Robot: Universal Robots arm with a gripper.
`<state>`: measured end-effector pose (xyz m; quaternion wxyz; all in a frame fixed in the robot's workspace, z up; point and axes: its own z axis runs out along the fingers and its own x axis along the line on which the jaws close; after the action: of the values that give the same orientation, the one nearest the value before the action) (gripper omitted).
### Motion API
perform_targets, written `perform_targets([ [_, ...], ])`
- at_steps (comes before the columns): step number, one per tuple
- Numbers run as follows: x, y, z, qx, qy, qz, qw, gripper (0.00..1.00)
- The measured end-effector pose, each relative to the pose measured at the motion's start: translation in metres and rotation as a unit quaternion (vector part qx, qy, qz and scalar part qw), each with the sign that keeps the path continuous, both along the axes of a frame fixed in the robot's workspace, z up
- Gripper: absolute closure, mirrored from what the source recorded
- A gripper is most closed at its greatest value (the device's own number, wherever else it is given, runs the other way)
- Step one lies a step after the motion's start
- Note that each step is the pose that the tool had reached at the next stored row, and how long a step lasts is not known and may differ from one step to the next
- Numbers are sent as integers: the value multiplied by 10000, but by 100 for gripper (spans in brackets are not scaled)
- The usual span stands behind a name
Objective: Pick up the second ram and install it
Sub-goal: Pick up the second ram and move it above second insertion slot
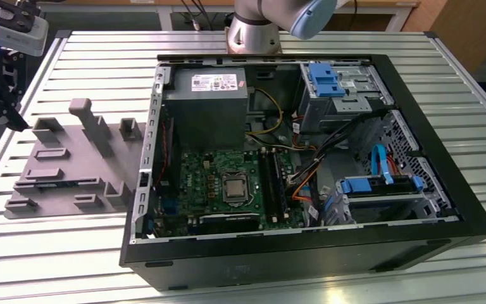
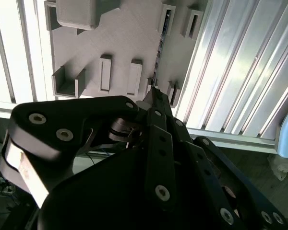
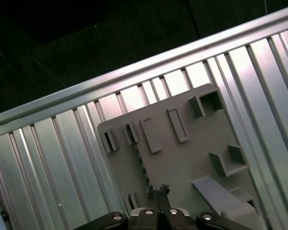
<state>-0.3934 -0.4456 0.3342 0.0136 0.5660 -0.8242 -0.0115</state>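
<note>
Bluish-green along its thin top edge, the second ram (image 1: 60,184) appears to stand on its long edge in the grey holder (image 1: 66,158), cradled between small slotted blocks near the holder's front side. The holder lies on the slatted metal bench (image 1: 74,253), to the exterior view's left of the open computer case (image 1: 471,209). In both wrist views the stick reads as a narrow dark-studded line (image 2: 159,52) (image 3: 140,160) running across the holder's flat plate. The gripper (image 1: 11,114) hangs above the holder's far corner, apart from the stick and carrying nothing that I can see. In both wrist views its tip (image 2: 153,92) (image 3: 158,190) sits just off one end of that line, roughly along it. The gripper is shut, its fingers together. The step in hand looks like the approach for the pick, barely begun. To do it well, I judge the gripper should be centred over the stick's middle rather than its end and squared to the two flat faces. It should come straight down between the end blocks without brushing them. The grip should take the board firmly but low in force, and the lift should go straight up so the board does not bind in its slots or tilt in the grasp
</note>
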Motion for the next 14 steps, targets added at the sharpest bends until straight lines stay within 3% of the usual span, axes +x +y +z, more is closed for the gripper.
perform_targets([
  [6,0,0,0,0,0,53,10000,89],
  [12,0,0,-4,0,0,486,9988,89],
  [14,0,0,-5,0,-1,491,9988,89],
])
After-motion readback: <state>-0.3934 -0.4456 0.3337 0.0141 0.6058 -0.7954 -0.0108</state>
